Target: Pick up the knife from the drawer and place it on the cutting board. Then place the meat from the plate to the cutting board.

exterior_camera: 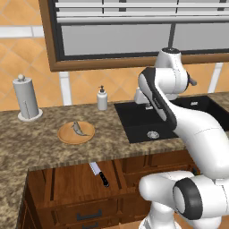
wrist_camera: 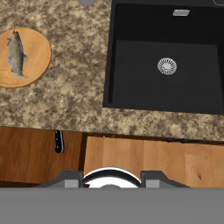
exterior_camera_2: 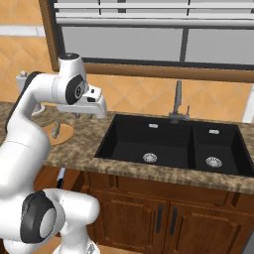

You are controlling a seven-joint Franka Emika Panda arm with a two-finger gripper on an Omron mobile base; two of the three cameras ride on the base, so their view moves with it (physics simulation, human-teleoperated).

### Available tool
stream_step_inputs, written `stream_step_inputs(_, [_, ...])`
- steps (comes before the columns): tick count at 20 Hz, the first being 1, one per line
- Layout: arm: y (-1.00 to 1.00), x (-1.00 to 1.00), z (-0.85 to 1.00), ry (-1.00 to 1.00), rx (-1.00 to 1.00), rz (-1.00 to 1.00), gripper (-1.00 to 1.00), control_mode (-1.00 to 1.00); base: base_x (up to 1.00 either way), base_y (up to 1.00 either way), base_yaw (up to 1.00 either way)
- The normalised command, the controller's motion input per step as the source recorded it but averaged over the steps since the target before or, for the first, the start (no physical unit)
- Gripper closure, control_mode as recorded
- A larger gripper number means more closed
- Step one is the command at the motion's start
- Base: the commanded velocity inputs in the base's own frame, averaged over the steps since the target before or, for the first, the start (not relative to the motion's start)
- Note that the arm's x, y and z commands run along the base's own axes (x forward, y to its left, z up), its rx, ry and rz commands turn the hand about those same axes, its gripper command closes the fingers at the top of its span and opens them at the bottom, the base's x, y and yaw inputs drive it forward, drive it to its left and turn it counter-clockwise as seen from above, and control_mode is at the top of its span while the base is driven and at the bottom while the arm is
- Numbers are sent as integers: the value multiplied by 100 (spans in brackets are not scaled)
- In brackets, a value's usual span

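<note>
The small kitchen knife [exterior_camera: 99, 173] with silver-white blade and black handle lies flat on the wood-grain bottom of the open reddish-brown wooden drawer [exterior_camera: 67, 183], below the speckled granite counter [exterior_camera: 40, 152]. On that counter sits the round orange-tan plate [exterior_camera: 67, 136], with the small grey curved meat [exterior_camera: 79, 129] resting on it. The white arm's two-finger gripper [exterior_camera_2: 79, 115] hangs above the counter beside the black double sink [exterior_camera_2: 173, 141], holding nothing; I cannot tell how wide it stands.
</note>
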Motion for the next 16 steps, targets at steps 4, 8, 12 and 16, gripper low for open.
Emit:
stream_step_inputs(4, [-2,-16,0,1,0,0,-100,-100,0,0,0])
stream_step_inputs(8, [-1,-56,-4,4,0,0,-100,-100,0,0,0])
stream_step_inputs(12, [0,-61,-14,1,0,0,-100,-100,0,0,0])
stream_step_inputs(16, [4,-37,-34,0,0,0,-100,-100,0,0,0])
